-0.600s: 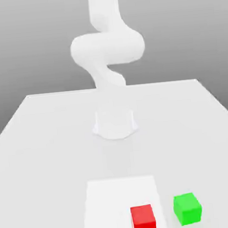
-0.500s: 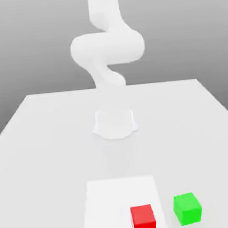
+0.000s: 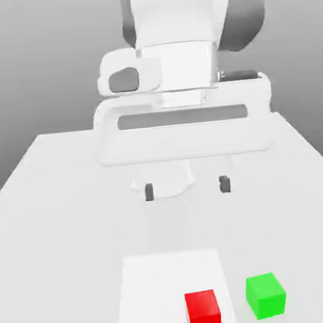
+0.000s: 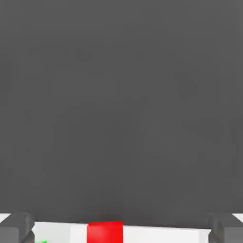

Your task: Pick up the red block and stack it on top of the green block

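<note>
Down into the exterior view has come the gripper (image 3: pixel 188 188), its fingers spread and nothing between them, whereas the earlier frame lacked it; both cubes lie where they did. Nearer the end effector's line, the red block (image 3: pixel 203 313) sits below it on the pale square (image 3: pixel 156 297); farther aside, below and toward the exterior view's right, rests the green block (image 3: pixel 265 296). Reaching for the red block seems the step in hand; next calls for centring over it, then lowering.

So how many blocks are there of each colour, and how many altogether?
Red blocks: 1
Green blocks: 1
Total: 2
</note>
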Controlling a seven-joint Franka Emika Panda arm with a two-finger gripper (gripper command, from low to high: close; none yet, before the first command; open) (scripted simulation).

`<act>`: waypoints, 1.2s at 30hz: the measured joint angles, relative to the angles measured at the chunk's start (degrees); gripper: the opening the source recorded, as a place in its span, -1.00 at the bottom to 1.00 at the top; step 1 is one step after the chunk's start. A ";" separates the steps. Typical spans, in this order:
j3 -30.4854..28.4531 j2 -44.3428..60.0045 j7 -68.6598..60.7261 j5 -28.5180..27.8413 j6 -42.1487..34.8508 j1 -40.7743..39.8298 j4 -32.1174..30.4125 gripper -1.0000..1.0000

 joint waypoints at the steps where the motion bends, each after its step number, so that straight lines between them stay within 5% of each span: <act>1: 0.07 2.08 0.03 -0.05 0.78 0.16 -0.32 0.00; 11: -0.06 22.83 0.53 -0.87 11.93 1.15 -1.19 0.00; 12: -0.26 24.72 0.67 -1.05 13.50 1.31 -0.91 -1.00; 19: -0.25 25.11 0.75 -1.15 13.81 1.31 -0.86 -1.00; 24: 0.74 16.41 -0.41 -0.23 6.51 0.97 -2.27 -1.00; 30: 8.16 10.03 -12.05 -1.01 1.95 5.58 -4.22 -1.00; 34: 7.84 15.84 -11.68 -4.07 7.54 7.22 -4.16 -1.00; 35: 7.28 17.74 -11.11 -4.94 9.31 7.68 -4.06 1.00; 36: 7.28 17.74 -11.11 -4.94 9.31 7.68 -4.06 1.00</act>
